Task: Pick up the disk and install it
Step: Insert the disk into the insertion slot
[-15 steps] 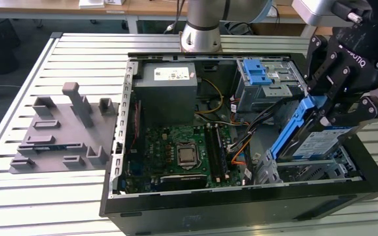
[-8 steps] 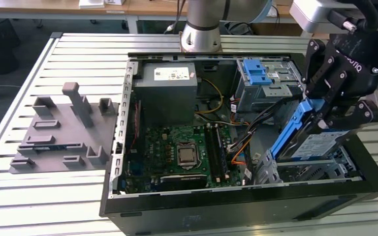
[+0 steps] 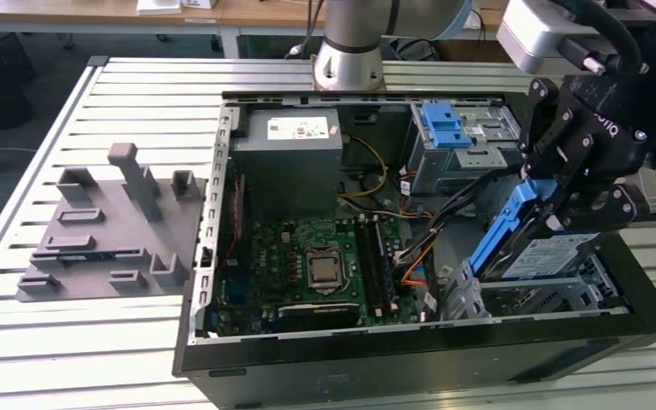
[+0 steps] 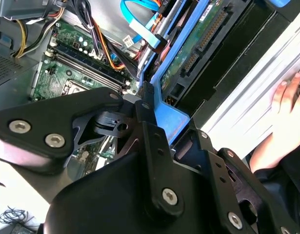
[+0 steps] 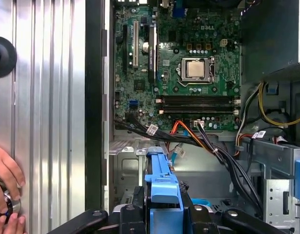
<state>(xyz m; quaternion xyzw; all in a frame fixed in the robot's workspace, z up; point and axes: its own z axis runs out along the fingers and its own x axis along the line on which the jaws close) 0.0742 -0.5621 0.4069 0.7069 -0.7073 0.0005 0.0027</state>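
The disk (image 3: 541, 256), a silver drive with a white-and-blue label in a blue carrier bracket, hangs tilted on edge over the metal drive bay (image 3: 539, 299) at the exterior view's right end of the open computer case. My gripper (image 3: 559, 215) is shut on the disk's upper edge. In the second wrist view my gripper (image 4: 146, 103) clamps the blue bracket (image 4: 175, 116), and the drive's green underside (image 4: 194, 48) faces the camera. The blue carrier (image 5: 162, 187) sits between the fingers in the first wrist view, above the bay floor.
The case holds a motherboard (image 3: 317, 265), a grey power supply (image 3: 294, 141), loose cables (image 3: 419, 239) beside the bay, and another blue-handled carrier (image 3: 448, 128) in a rear cage. A grey fixture (image 3: 112, 231) lies on the slatted table. A person's hand (image 4: 286, 109) rests near the case.
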